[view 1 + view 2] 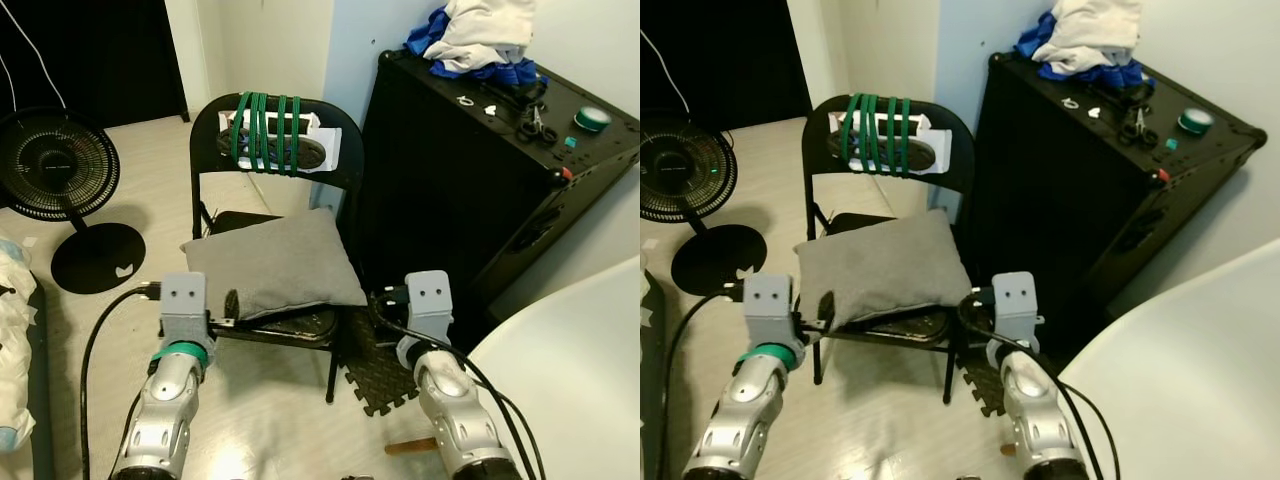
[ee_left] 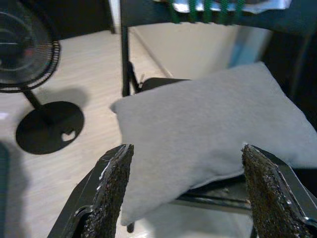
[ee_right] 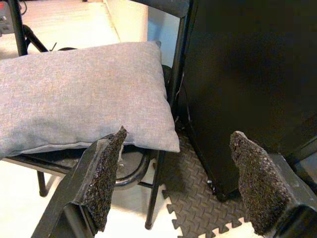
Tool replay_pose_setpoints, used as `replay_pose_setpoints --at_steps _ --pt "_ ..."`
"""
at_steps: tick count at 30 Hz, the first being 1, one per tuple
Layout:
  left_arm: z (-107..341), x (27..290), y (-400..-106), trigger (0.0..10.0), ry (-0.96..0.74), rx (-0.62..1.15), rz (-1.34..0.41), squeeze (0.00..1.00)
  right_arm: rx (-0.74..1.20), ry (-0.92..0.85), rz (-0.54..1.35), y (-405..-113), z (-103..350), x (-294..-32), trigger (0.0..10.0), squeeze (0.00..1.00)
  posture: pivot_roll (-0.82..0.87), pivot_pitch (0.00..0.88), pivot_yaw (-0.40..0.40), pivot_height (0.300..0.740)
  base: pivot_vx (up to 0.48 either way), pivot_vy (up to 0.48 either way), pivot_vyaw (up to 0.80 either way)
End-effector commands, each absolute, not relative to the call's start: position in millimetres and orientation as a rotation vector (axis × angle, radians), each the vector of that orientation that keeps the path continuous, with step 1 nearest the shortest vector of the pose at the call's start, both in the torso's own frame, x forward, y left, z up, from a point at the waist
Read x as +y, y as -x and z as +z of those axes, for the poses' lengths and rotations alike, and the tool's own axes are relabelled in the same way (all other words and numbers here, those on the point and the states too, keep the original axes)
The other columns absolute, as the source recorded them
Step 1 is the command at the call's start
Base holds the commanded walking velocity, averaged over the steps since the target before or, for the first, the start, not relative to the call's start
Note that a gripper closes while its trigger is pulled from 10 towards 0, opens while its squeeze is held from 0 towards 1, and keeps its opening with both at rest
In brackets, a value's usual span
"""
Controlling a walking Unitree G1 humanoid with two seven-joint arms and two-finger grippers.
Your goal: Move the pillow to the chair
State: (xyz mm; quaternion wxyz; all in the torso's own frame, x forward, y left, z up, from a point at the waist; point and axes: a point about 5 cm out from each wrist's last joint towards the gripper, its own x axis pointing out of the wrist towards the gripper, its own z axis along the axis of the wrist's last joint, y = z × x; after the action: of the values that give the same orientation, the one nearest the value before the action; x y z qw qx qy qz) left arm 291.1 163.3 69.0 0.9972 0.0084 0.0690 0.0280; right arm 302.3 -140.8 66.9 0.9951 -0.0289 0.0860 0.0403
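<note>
A grey pillow (image 1: 270, 262) lies flat on the seat of a black folding chair (image 1: 345, 150), overhanging the seat's front edge. Green straps (image 1: 262, 132) are wound around the chair's backrest. My left gripper (image 1: 228, 305) is open just in front of the pillow's front left corner; in the left wrist view its fingers (image 2: 106, 193) frame the pillow (image 2: 208, 129) with nothing between them. My right gripper (image 1: 385, 300) is open beside the pillow's front right corner, between the chair and the black cabinet. In the right wrist view the pillow (image 3: 79, 94) lies apart from the fingers (image 3: 101, 178).
A tall black cabinet (image 1: 470, 170) stands close on the chair's right, with clothes (image 1: 475, 40) and small tools on top. A floor fan (image 1: 55, 165) stands to the left. A foam mat piece (image 1: 375, 380) lies beside the chair's right front leg. A white rounded surface (image 1: 570, 370) fills the lower right.
</note>
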Motion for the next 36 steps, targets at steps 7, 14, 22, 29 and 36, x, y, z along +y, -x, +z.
replay_pose_setpoints --at_steps 7,14,22,29,36 --pt "69.4 160.7 -293.1 10.0 -0.004 0.126 0.064 0.00 0.167 0.081 0.095 -302.0 64.5 -137.4 10.0 0.00 0.06 0.039 -0.022 0.740 0.000 0.000 0.08" --pt "71.0 160.2 -293.8 10.0 -0.007 0.121 0.058 0.00 0.163 0.124 0.130 -300.7 63.1 -132.3 10.0 0.00 0.05 0.036 -0.007 0.740 0.000 0.000 0.76" --pt "66.1 155.3 -290.6 10.0 -0.016 0.138 0.032 0.00 0.164 0.125 0.107 -300.0 61.4 -135.7 10.0 0.00 0.05 0.020 0.019 0.740 0.000 0.000 0.80" --pt "65.5 148.6 -290.3 10.0 -0.039 0.143 -0.014 0.00 0.160 0.124 0.092 -299.8 60.0 -136.0 10.0 0.00 0.06 0.000 0.036 0.740 0.000 0.000 0.80" --pt "68.3 150.0 -294.0 10.0 -0.043 0.138 -0.015 0.00 0.156 0.119 0.086 -302.2 61.0 -135.2 10.0 0.00 0.06 0.000 0.037 0.740 0.000 0.000 0.80"
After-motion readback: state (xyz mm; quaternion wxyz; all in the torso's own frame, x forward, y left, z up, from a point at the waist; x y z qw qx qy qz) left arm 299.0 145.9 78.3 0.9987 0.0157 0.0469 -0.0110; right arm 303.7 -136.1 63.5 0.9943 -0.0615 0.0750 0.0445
